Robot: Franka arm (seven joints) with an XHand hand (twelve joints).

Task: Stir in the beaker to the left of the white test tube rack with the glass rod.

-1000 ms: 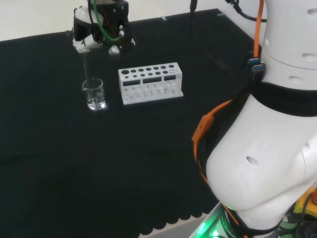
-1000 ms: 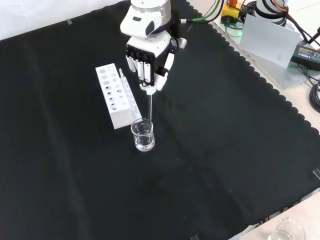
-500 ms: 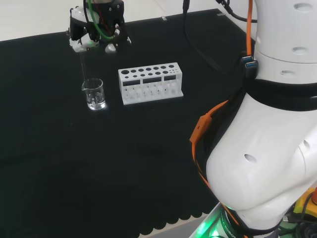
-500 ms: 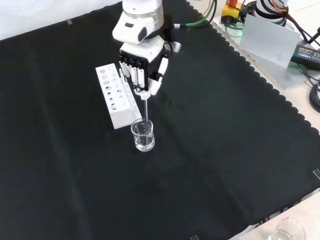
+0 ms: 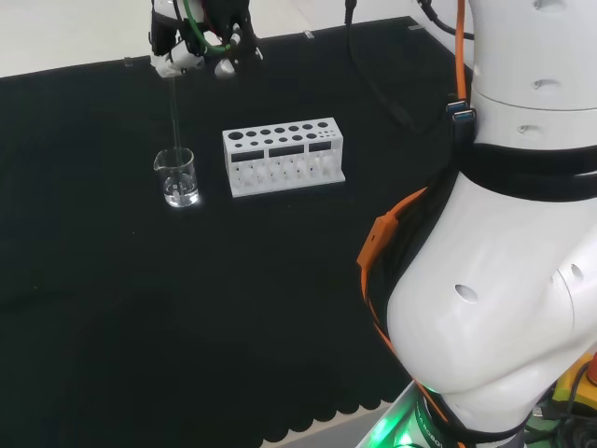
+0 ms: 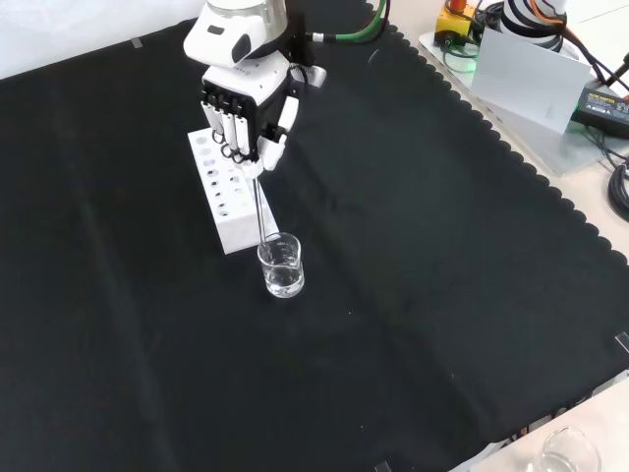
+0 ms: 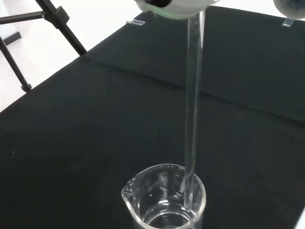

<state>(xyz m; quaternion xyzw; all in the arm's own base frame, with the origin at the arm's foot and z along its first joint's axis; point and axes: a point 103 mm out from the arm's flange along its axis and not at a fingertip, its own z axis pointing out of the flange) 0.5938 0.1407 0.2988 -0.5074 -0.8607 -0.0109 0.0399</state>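
Hand (image 6: 243, 93) at 11 o'clock of the beaker (image 6: 281, 265) in front view, fingers (image 6: 232, 128) clenched on the glass rod (image 6: 261, 208), whose tip dips inside.

Blk cloth (image 6: 442, 256), wht rack (image 6: 224, 192), clr beaker (image 6: 281, 265)

Beaker (image 5: 176, 176): small, clear glass, spouted, upright on black cloth, just left of white test tube rack (image 5: 284, 155) in head view; little clear liquid at bottom. Glass rod (image 5: 173, 110): thin, clear, slightly tilted, lower end inside beaker near wall, upper end pinched in hand (image 6: 242, 104) above.
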